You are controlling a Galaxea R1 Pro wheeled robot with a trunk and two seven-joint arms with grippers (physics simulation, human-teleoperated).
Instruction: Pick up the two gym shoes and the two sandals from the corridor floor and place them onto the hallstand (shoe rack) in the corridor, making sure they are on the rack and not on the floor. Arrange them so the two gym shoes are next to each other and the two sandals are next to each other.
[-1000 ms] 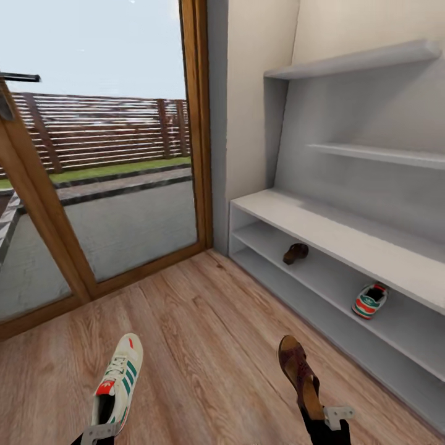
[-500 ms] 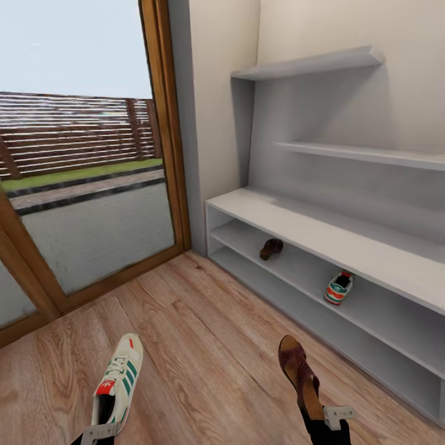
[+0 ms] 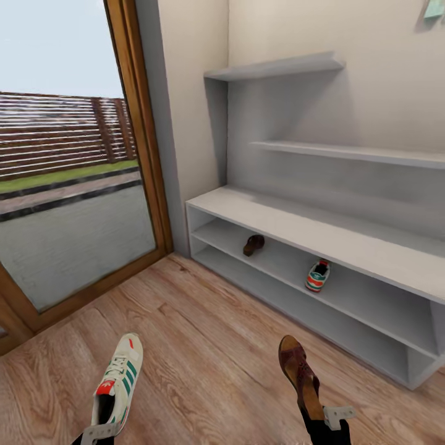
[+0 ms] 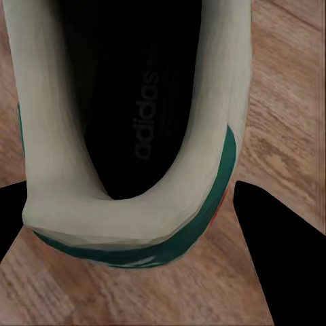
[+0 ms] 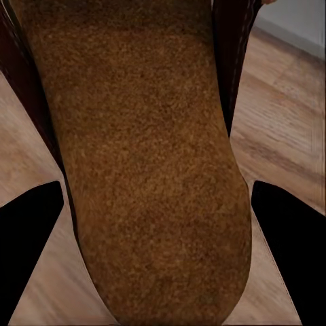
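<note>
Wood-grain corridor floor (image 3: pixel 204 346) runs from a glazed door with a timber frame (image 3: pixel 133 123) at far left to the white hallstand (image 3: pixel 321 238) at right. Left gripper (image 3: pixel 101 432), at the near edge of the head view, is clamped on the heel of a white gym shoe (image 3: pixel 118 378) with green stripes, toe pointing away; in the left wrist view the shoe's dark opening (image 4: pixel 136 102) lies between the two black fingers (image 4: pixel 282 251). Right gripper (image 3: pixel 327 419) grips the heel end of a brown sandal (image 3: pixel 299 374), also toe away; the right wrist view shows its tan insole (image 5: pixel 146 156) between the fingers (image 5: pixel 292 238). Farther off, on the upper of the hallstand's two low shelves, a second sandal (image 3: pixel 253 245) sits toward the left end and a second gym shoe (image 3: pixel 317 275) to its right, well apart. Above the bench top, two floating shelves (image 3: pixel 278 66) project from the back panel.
</note>
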